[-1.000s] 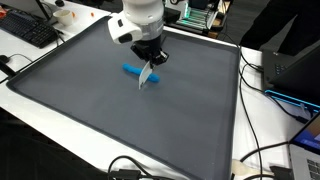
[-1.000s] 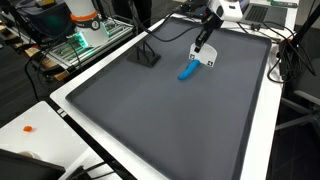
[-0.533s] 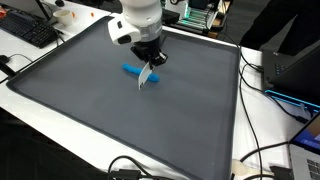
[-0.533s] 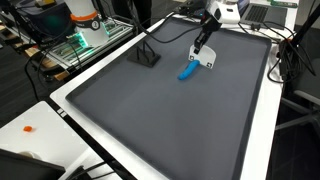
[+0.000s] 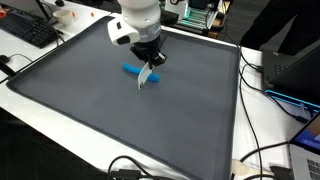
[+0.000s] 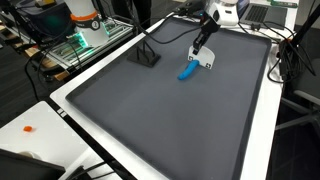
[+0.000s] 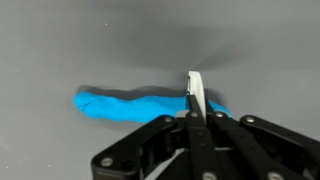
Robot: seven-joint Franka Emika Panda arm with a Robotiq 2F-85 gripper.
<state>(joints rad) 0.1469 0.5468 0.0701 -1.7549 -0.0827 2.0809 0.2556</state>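
Note:
My gripper point(image 5: 150, 63) is shut on a thin white flat piece point(image 5: 146, 79) that hangs down from the fingers to the grey mat point(image 5: 100, 110). A blue elongated object point(image 5: 131, 70) lies flat on the mat right beside the white piece. In the other exterior view the gripper point(image 6: 201, 46) holds the white piece point(image 6: 208, 62) next to the blue object point(image 6: 186, 71). In the wrist view the white piece point(image 7: 197, 93) stands edge-on between the shut fingers point(image 7: 196, 118), over the right part of the blue object point(image 7: 125, 104).
The mat has a raised dark grey border point(image 6: 80, 125). A small black stand point(image 6: 148, 57) sits on the mat near its far edge. A keyboard point(image 5: 30, 32) lies beyond one corner. Cables point(image 5: 262, 160) and dark equipment point(image 5: 295, 65) crowd one side. A small orange item point(image 6: 28, 128) lies on the white table.

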